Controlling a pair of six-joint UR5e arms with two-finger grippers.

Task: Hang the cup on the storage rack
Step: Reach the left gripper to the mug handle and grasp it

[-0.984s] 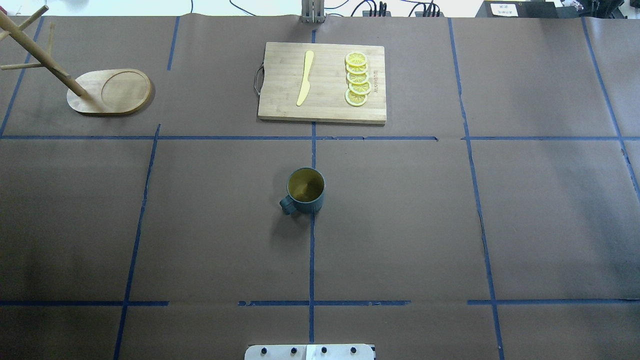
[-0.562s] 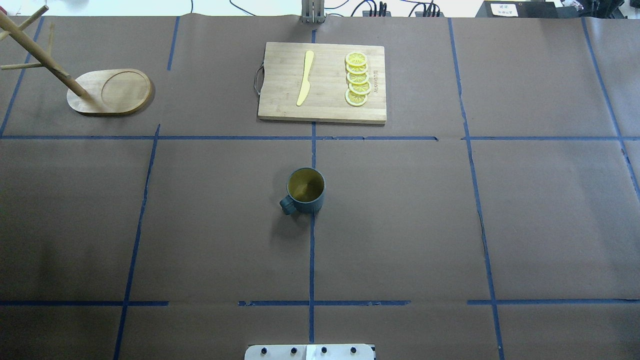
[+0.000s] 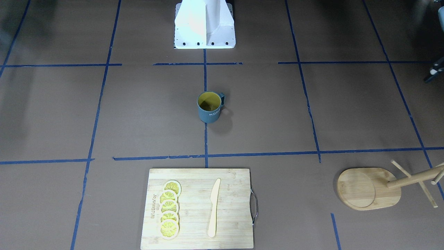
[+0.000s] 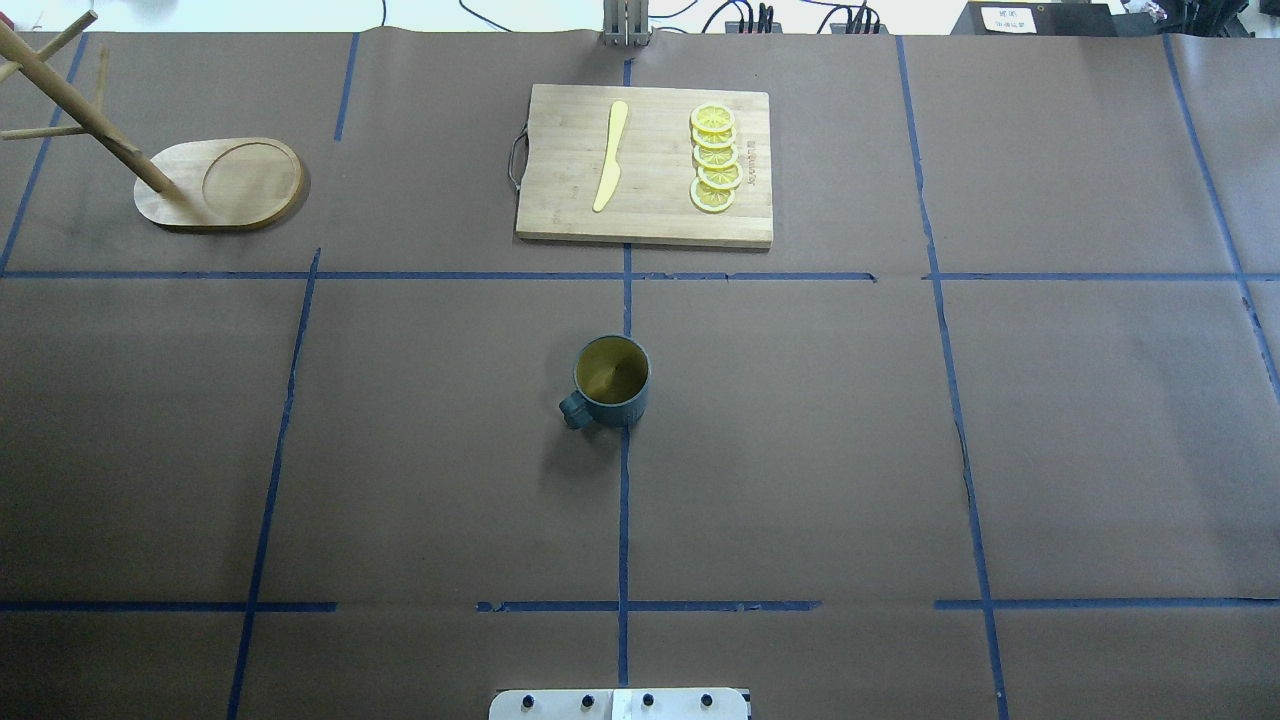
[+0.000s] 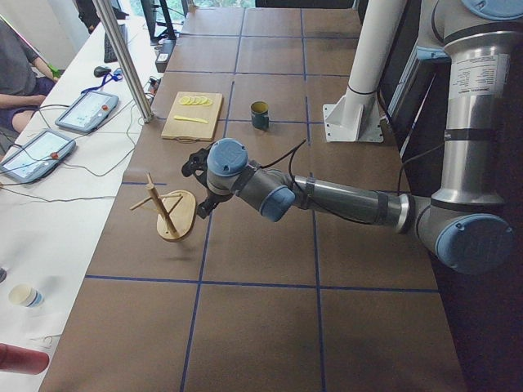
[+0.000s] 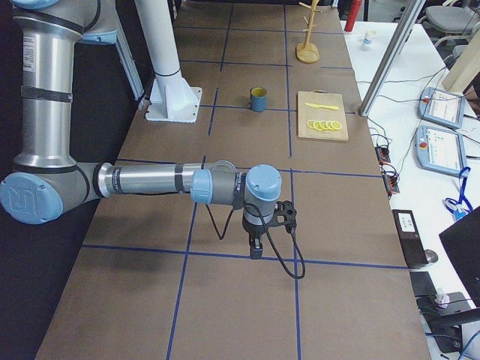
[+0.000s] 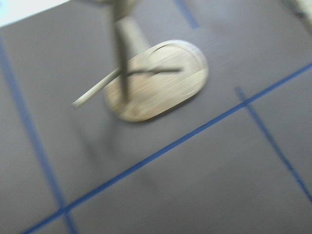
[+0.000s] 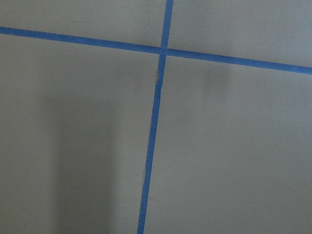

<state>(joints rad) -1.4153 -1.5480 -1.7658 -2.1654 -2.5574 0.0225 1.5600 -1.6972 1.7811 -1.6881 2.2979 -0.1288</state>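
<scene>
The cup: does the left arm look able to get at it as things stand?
Probably yes. The cup stands upright alone mid-table, handle toward the robot's left; the left gripper hangs near the storage rack, and nothing stands between them.

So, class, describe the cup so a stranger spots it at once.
On the brown table, find the central blue tape line. The cup stands upright on it. Unlike the pale wooden board and rack, it is dark blue, yellow inside.

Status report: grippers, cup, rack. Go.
Grippers open: left gripper near the storage rack, right gripper far off. The cup upright mid-table, ungrasped. Pegs bare; cutting board off the direct line.
</scene>
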